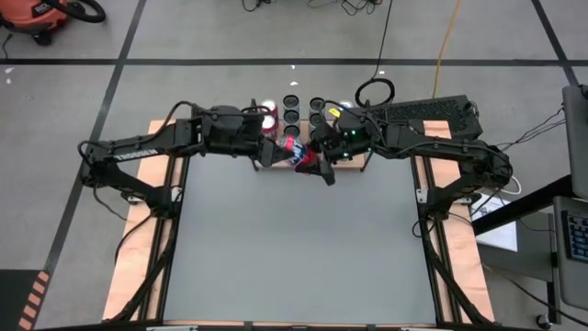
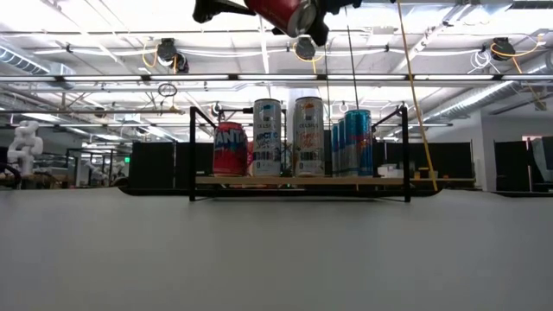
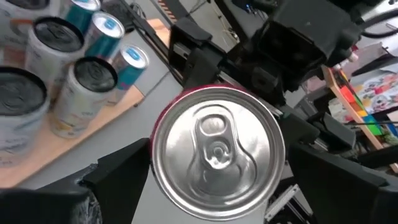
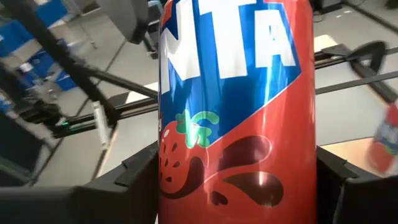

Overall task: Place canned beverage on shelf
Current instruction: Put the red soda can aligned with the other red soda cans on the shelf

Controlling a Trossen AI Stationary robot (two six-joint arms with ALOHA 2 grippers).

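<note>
Two grippers meet just in front of the shelf (image 1: 308,138), and between them hangs the red strawberry can (image 1: 296,154), lifted well clear of the table — in the low view it sits high above the shelf's row of standing cans (image 2: 294,136). The right gripper (image 4: 236,186) is clamped across the can's body, its fingers (image 4: 134,177) pressed against opposite sides. The left gripper (image 3: 211,174) faces the can's silver lid, its fingers spread on either side of the rim; whether they touch cannot be told. The can lies tilted, long axis near level and running along the shelf front, lid toward the left arm. Seemingly a handover is under way, and the can must be stood upright before it can join the row on the shelf.
</note>
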